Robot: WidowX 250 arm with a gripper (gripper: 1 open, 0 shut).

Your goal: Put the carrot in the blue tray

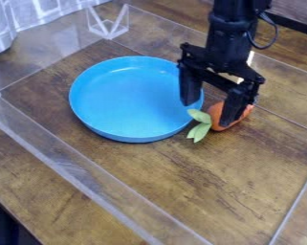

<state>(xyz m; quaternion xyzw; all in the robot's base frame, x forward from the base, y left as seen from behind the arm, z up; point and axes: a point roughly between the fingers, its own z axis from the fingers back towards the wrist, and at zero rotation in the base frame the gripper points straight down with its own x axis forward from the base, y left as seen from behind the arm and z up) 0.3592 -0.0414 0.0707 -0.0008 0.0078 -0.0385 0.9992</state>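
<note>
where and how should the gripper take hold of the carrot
Probably best by the stubby orange body of the carrot, coming from above, with the open gripper closing across its width. It lies on its side, and the leaves look thin and floppy, so they would likely make a poor hold.

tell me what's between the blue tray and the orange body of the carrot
The carrot's light-green leaves lie there, between the blue tray and the orange body, as the camera view shows.
</note>
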